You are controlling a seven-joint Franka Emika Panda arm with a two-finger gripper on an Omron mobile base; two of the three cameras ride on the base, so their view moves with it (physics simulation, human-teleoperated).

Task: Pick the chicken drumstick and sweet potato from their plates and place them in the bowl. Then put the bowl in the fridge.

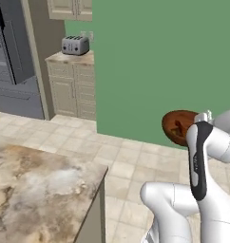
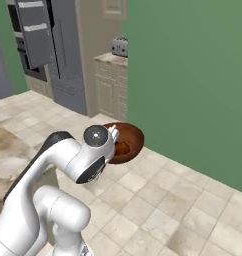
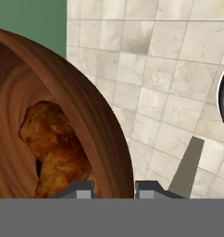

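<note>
The gripper (image 3: pixel 114 189) is closed on the rim of the bowl (image 3: pixel 86 115), one finger inside, one outside; the drumstick (image 3: pixel 51 139) lies inside, just beside the inner finger.

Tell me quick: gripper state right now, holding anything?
Gripper: shut on the rim of the bowl, carrying it above the floor with food inside.

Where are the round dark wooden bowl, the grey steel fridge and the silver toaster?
Round dark wooden bowl (image 2: pixel 133 140): right base view, inner wall.
Grey steel fridge (image 2: pixel 68 60): right base view, door front.
Silver toaster (image 1: pixel 75 45): left base view, side panel.
</note>
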